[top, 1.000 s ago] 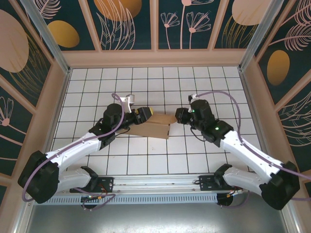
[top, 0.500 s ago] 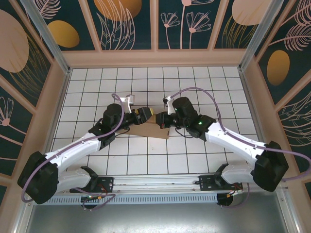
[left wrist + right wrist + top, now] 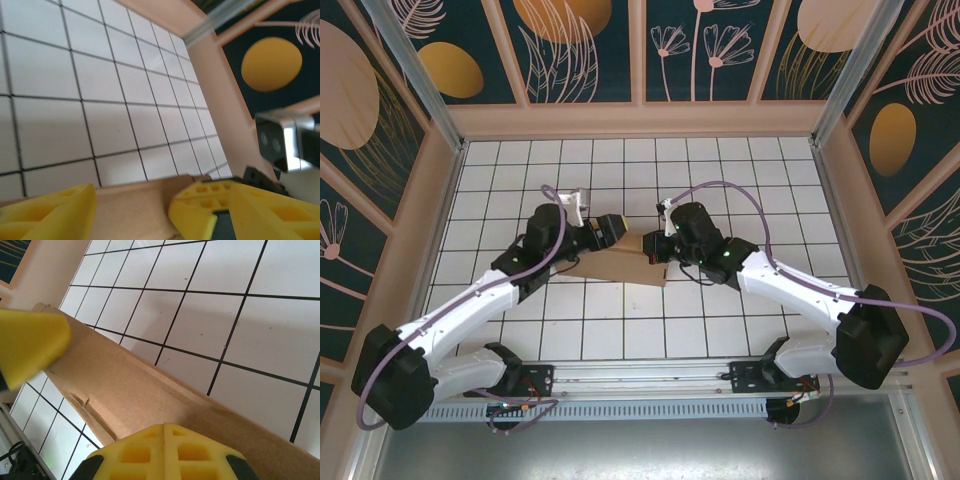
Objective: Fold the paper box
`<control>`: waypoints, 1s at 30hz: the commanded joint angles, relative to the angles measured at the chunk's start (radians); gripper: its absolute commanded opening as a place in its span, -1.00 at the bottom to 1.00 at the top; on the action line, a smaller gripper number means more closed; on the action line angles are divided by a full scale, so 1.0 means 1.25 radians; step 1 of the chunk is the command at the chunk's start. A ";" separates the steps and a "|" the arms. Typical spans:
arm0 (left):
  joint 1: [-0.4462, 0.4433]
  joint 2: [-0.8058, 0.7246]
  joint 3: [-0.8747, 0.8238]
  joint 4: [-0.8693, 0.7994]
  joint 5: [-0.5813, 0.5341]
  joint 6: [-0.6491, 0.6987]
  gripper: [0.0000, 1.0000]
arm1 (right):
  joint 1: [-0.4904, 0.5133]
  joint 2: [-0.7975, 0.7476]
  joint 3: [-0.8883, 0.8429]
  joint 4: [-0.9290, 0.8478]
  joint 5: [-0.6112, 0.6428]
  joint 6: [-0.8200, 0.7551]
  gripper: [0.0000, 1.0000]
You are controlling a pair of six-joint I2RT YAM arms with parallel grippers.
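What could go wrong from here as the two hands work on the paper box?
The left hand stands open around the paper box edge, so the cardboard could slip free. The right hand is shut, seemingly gripping rather than pressing; a push might slide the sheet. The hands sit close together and could collide.

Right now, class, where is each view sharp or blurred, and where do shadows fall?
Top external: sharp, evenly lit, faint shadows on the table. Left wrist: tiles fairly sharp, near yellow fingers and right edge soft. Right wrist: the paper box sharp, shading tiles beside it; the yellow finger at left blurs.
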 commanded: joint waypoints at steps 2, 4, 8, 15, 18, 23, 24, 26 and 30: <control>0.089 -0.071 0.022 -0.120 -0.058 0.031 0.42 | 0.022 0.019 -0.017 -0.038 0.047 -0.011 -0.99; 0.131 -0.104 0.013 -0.156 -0.095 0.043 0.43 | 0.026 0.018 -0.018 -0.039 0.048 -0.011 -0.99; 0.208 -0.129 0.009 -0.237 -0.169 0.046 0.43 | 0.034 0.018 -0.019 -0.038 0.049 -0.012 -0.99; 0.276 -0.099 -0.033 -0.236 -0.137 0.022 0.40 | 0.039 0.015 -0.027 -0.031 0.050 -0.011 -0.99; 0.286 -0.102 -0.065 -0.204 -0.112 -0.002 0.40 | 0.041 0.015 -0.030 -0.028 0.049 -0.008 -0.99; 0.303 -0.104 -0.114 -0.140 -0.049 -0.040 0.40 | 0.046 0.018 -0.031 -0.023 0.049 -0.007 -0.99; 0.306 -0.103 -0.123 -0.125 -0.030 -0.050 0.40 | 0.046 0.018 -0.031 -0.021 0.049 -0.007 -0.99; 0.307 -0.103 -0.149 -0.076 0.024 -0.074 0.40 | 0.047 0.019 -0.031 -0.020 0.048 -0.007 -0.99; 0.307 -0.109 -0.191 0.025 0.110 -0.119 0.40 | 0.049 0.023 -0.028 -0.020 0.050 -0.010 -0.99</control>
